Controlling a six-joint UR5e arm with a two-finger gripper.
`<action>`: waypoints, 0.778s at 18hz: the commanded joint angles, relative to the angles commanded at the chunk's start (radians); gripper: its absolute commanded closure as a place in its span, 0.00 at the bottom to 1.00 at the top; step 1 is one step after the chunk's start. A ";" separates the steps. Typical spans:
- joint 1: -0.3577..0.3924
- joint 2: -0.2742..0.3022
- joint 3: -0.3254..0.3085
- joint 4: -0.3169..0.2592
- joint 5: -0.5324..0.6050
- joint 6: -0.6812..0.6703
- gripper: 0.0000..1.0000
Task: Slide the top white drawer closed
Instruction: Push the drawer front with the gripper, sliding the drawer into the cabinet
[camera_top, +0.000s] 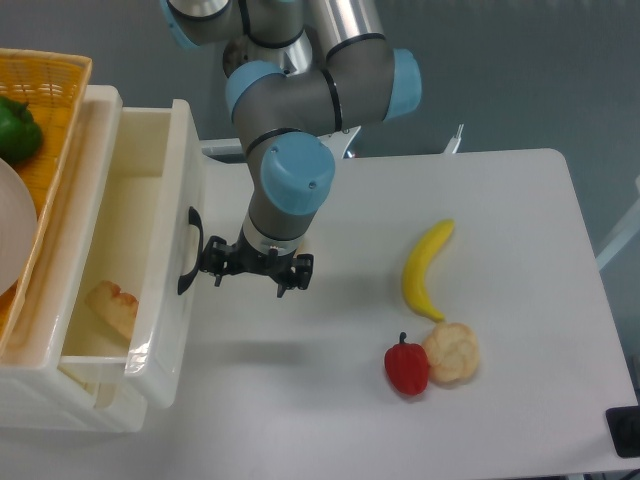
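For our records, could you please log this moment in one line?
gripper: open, against handle | drawer: partly open | phase: pushing

Bright, even light — soft shadows
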 joint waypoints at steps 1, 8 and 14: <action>-0.008 0.000 0.000 0.000 0.009 0.000 0.00; -0.023 -0.002 0.015 0.000 0.011 -0.002 0.00; -0.032 -0.003 0.015 0.000 0.011 -0.003 0.00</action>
